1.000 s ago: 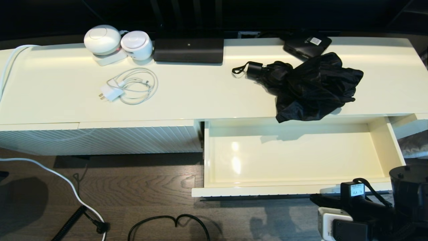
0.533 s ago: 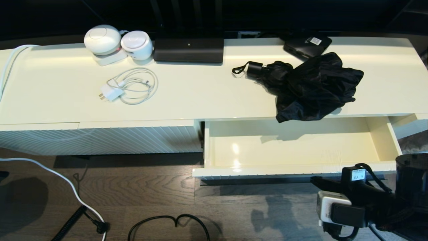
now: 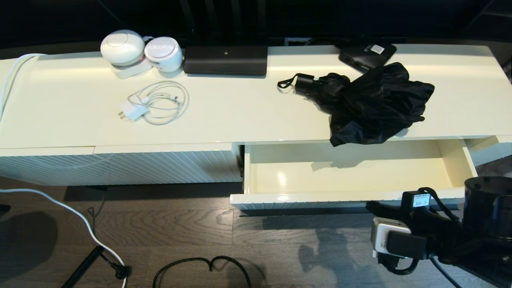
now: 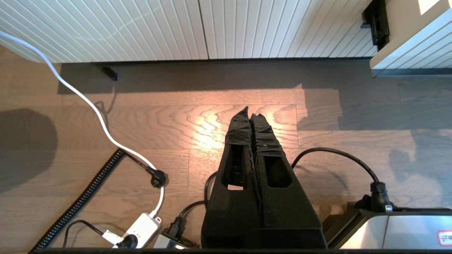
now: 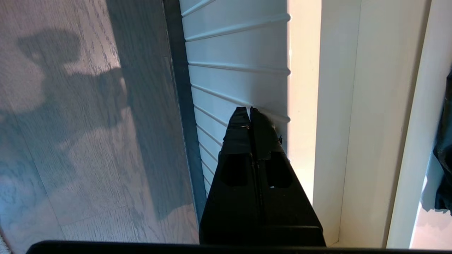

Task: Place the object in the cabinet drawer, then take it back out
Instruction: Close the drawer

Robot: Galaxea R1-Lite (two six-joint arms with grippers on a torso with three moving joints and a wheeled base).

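Item: black compact folding umbrella with loose bunched fabric [image 3: 372, 104], lying on the glossy cream cabinet top [image 3: 240, 112] toward its right end. Its lower fold hangs over the front edge, above the back of the wide cream-white drawer with ribbed front [image 3: 344, 200], which stands part open with nothing in it.

Item: right gripper [image 5: 250, 113], fingers pressed together on nothing, tips touching the ribbed drawer front just right of its middle. Left gripper [image 4: 250, 113], fingers together, parked over the wooden floor [image 4: 141, 116] before the handle-less ribbed cream panel [image 4: 176, 28].

Hazards, as judged:
- You risk pinching the overhanging fabric if the drawer goes further in beneath it.
- A closed fingertip on ribbing can skid sideways.
- Loose fabric may slip when you grasp; the short handle end is the firmer hold.

Room: you have a narrow opening front to back but wide side to side, and bare counter left of the umbrella. A flat black box with white label [image 3: 367, 53] sits just behind it at the rear edge.
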